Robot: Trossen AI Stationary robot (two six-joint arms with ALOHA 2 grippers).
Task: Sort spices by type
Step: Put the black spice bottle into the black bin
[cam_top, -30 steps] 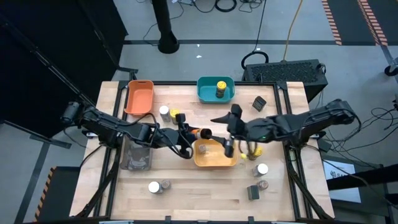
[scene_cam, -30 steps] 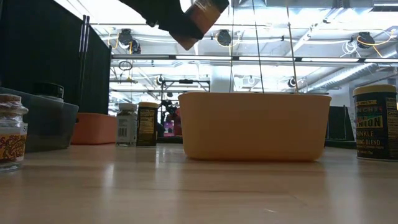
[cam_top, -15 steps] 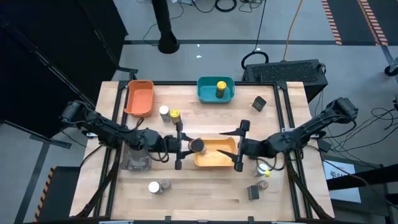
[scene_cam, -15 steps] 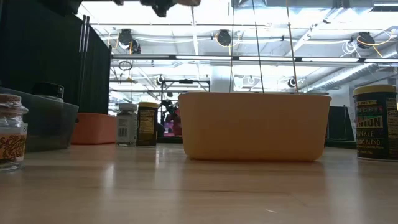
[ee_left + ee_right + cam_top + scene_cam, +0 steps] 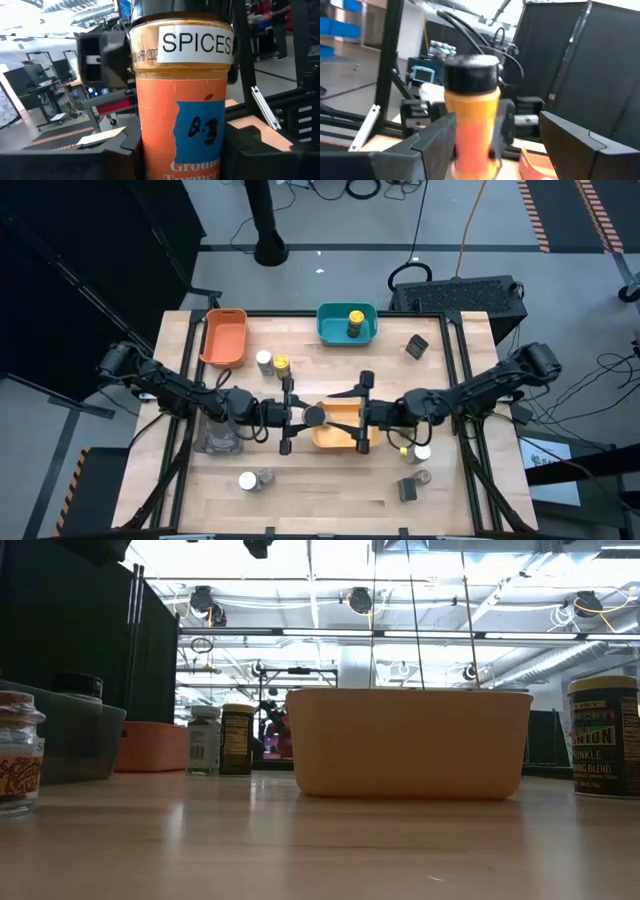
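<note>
My left gripper [image 5: 303,417] is shut on an orange spice jar [image 5: 182,100] with a black lid [image 5: 316,416] and a "SPICES" label. It holds the jar upright over the left end of the yellow bin [image 5: 345,436]. My right gripper [image 5: 495,150] faces it from the table's right, level and open. The jar [image 5: 471,115] stands just ahead of its fingers, which do not touch it. Other spice jars stand on the table [image 5: 264,360] [image 5: 282,364] [image 5: 247,480] [image 5: 420,452], and one [image 5: 354,323] stands in the teal bin [image 5: 332,328]. My left gripper pinches the jar's lower body [image 5: 150,155] between its two fingers, one on each side. The fingers come level from the table's left. The jar stands upright, lid up, lifted clear above the yellow bin.
The orange bin [image 5: 224,337] is at the far left and the grey bin [image 5: 220,436] lies under my left arm. Two dark boxes [image 5: 417,346] [image 5: 407,489] lie on the right side. The low view shows the yellow bin's wall [image 5: 408,745] and jars [image 5: 604,735] [image 5: 18,750].
My left gripper has tipped up to level, bringing the jar from tilted to upright, and risen. My right gripper has sunk, tipped to level, and moved toward the table's left, up to the jar. Neither gripper has opened or shut.
</note>
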